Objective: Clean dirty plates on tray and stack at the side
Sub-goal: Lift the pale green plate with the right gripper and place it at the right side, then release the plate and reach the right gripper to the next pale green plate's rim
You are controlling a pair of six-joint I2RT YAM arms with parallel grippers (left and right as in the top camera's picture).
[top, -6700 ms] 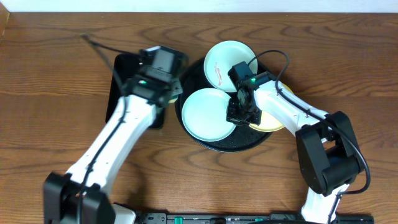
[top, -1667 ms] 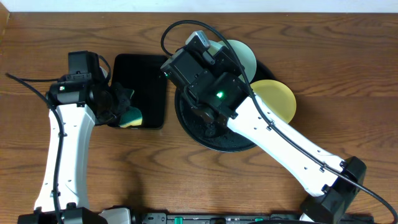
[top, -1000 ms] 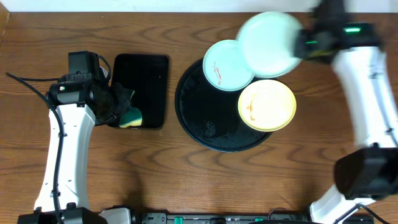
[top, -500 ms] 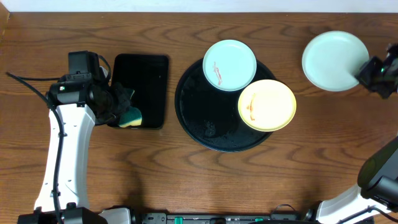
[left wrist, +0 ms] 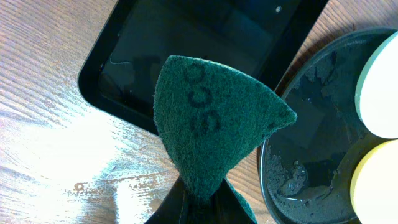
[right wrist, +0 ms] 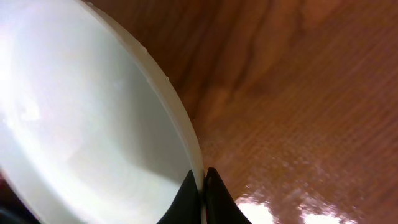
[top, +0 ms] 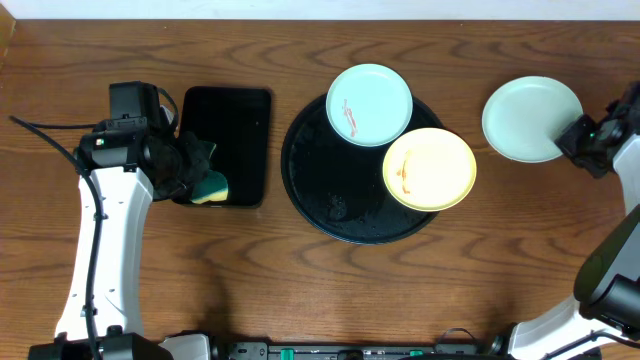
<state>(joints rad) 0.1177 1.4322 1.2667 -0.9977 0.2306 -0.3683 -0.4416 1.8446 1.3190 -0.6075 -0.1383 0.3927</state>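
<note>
Mint plate [top: 530, 118] rim pinched between right jaws, well right of tray [top: 330, 200]; left jaws clamp sponge [left wrist: 214, 124].

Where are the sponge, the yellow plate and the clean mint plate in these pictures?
sponge [left wrist: 211, 124], left wrist view, middle of its green scouring face.
yellow plate [top: 430, 168], overhead view, centre of its well.
clean mint plate [top: 530, 118], overhead view, centre of its well.

green scouring pad [left wrist: 211, 124], dark partial print, seemingly "Sco"
</note>
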